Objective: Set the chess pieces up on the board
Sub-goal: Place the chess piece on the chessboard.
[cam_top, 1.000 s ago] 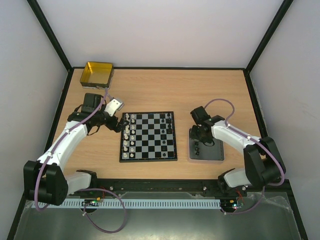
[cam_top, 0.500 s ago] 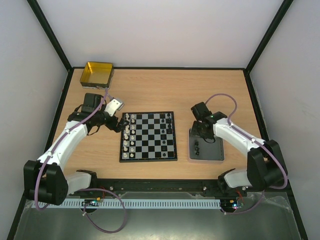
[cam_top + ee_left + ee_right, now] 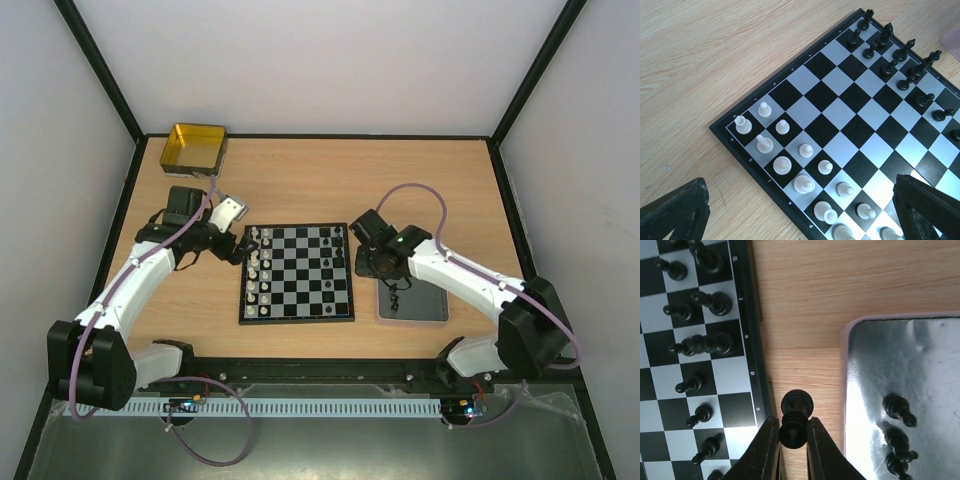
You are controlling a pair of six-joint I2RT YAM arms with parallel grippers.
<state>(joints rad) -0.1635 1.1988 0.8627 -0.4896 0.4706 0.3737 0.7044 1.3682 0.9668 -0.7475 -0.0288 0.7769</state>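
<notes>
Tabletop (image 3: pixel 300 180) of pale wood carries the board (image 3: pixel 297 272) in the middle and the dark tray (image 3: pixel 425 305) just to its right. My left arm reaches in from the board's left side. Its pincer (image 3: pixel 238 252) is spread wide and empty, and hangs above the white pieces (image 3: pixel 782 165), which fill the 2 columns on that side. My right pincer (image 3: pixel 792 422) is pinching 1 black piece (image 3: pixel 796 404) by its stem. It holds that piece over the bare wood strip between tray and board, just beside the board's right border. Most of the black pieces (image 3: pixel 715 302) already stand in the 2 columns along that edge, and a few more (image 3: pixel 897 407) wait on the tray.

I judge the step in hand to be ferrying this black piece from tray to board. The job looks well along: white seems done and black is partly filled. Next I must carry it a little further left, over a free square near the right edge. Then I lower it straight between its close neighbours, seat its base flat and part my fingers gently. The gaps are tight, so a nudge could topple a neighbour.

1 second ago my right pincer was down over the tray. Half a second ago it was at the tray's far end. Now it has swung left to the board's edge. My left arm has not moved.
</notes>
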